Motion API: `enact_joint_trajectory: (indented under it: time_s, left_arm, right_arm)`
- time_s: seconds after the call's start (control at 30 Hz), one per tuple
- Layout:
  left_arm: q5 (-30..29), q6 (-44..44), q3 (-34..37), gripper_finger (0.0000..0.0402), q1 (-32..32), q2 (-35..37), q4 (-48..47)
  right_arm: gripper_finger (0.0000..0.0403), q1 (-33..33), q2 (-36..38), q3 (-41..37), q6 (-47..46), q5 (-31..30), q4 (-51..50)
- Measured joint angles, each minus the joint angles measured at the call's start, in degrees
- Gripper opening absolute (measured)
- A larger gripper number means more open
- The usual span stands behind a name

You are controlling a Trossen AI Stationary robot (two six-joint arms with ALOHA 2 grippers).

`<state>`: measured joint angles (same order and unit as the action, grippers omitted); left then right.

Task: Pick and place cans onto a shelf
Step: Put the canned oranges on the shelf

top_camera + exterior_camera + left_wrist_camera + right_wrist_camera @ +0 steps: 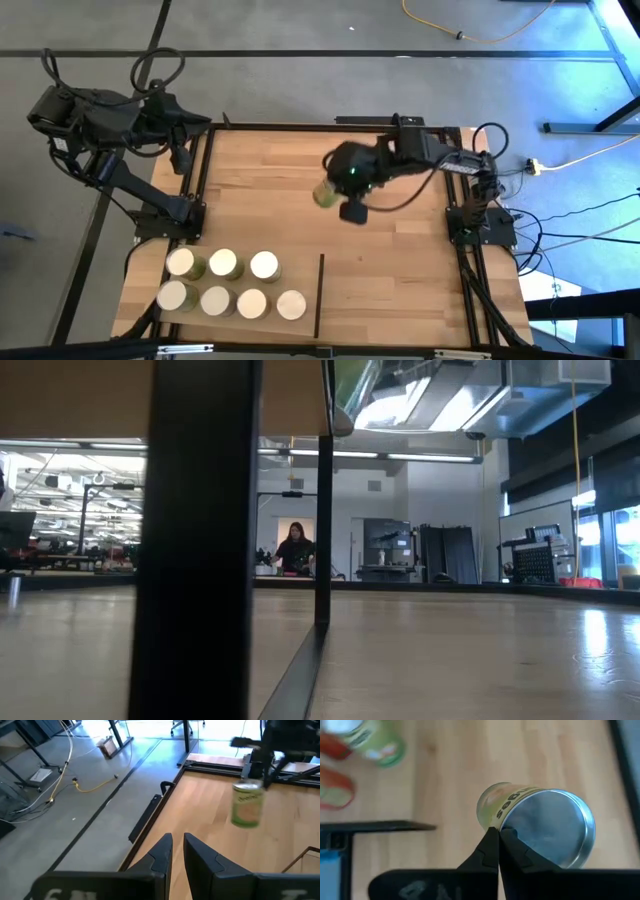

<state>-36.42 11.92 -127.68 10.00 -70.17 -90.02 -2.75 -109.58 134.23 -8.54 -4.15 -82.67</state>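
Right arm carries one green can over the table, on its way to the shelf.

The right gripper [335, 192] is up over the mid table w/ its fingers [492, 851] pinched tight on the rim of the green can [535, 827], so the can hangs tipped and its shiny end shows. Seven more cans [228, 281] stand in 2 rows, just left of the thin dark divider [319, 295]. The shelf [400, 300] is right under them. The left gripper [177, 855] waits at the table's left edge, fingers a bit apart, holding nothing. The can's label has yellow w/ dark letters, too tilted to read.
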Motion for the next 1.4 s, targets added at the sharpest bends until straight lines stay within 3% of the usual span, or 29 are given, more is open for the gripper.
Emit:
enact_joint_trajectory:
  time_s: [0.3,0.53,0.93,1.27,1.4]
  left_arm:
    - [0.0,4.5,0.0,0.0039,0.0,0.0,0.0]
    - [0.1,7.0,2.7,0.0039,0.0,0.2,0.0]
    - [4.0,7.1,12.0,0.0039,0.0,0.2,0.0]
    - [4.2,7.0,13.0,0.0039,0.0,0.2,0.0]
    - [4.2,7.0,13.0,0.0039,0.0,0.7,0.0]
  right_arm:
    - [0.0,-9.0,-2.2,0.0,3.0,1.3,1.6]
    - [0.0,-13.2,-3.0,0.0,4.7,1.3,9.4]
    - [0.0,-14.5,-7.3,0.0,4.6,7.0,12.7]
    - [0.0,-14.5,-10.2,0.0,6.1,16.4,12.9]
    - [0.0,-14.4,-10.4,0.0,7.0,16.9,12.6]
